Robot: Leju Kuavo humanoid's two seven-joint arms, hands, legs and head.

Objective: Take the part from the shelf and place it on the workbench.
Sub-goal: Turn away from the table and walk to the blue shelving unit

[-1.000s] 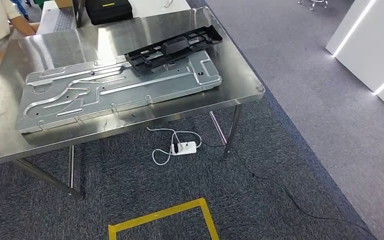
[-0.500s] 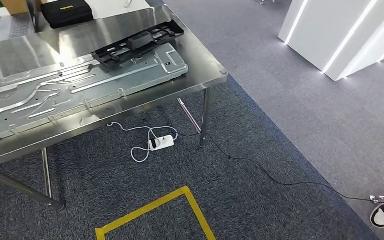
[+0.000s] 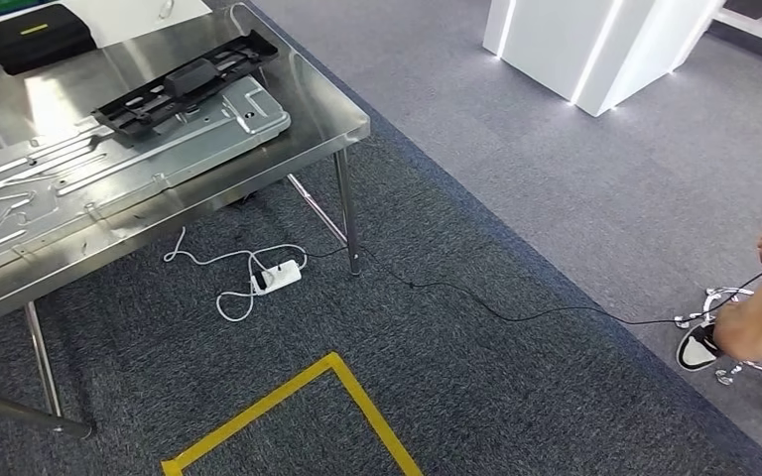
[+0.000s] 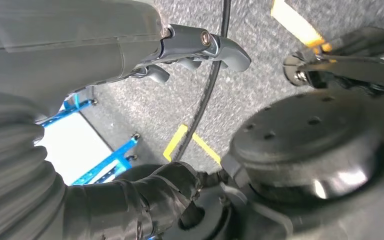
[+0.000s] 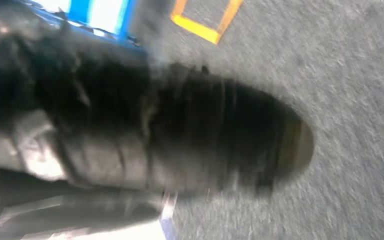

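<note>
My left hand [image 4: 200, 50] hangs over the carpet with nothing in it, fingers loosely apart. My right hand's state I cannot tell; its wrist view is a dark blur. The black plastic part [image 3: 184, 84] lies on the stamped metal panel [image 3: 79, 174] atop the steel workbench [image 3: 327, 109]. A white power strip [image 3: 276, 276] sits on the floor beneath, near yellow floor tape [image 3: 288, 397].

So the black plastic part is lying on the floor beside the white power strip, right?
Not quite. The head view shows the black plastic part lying on the metal plate on the steel table; the white power strip is on the carpet below.
</note>
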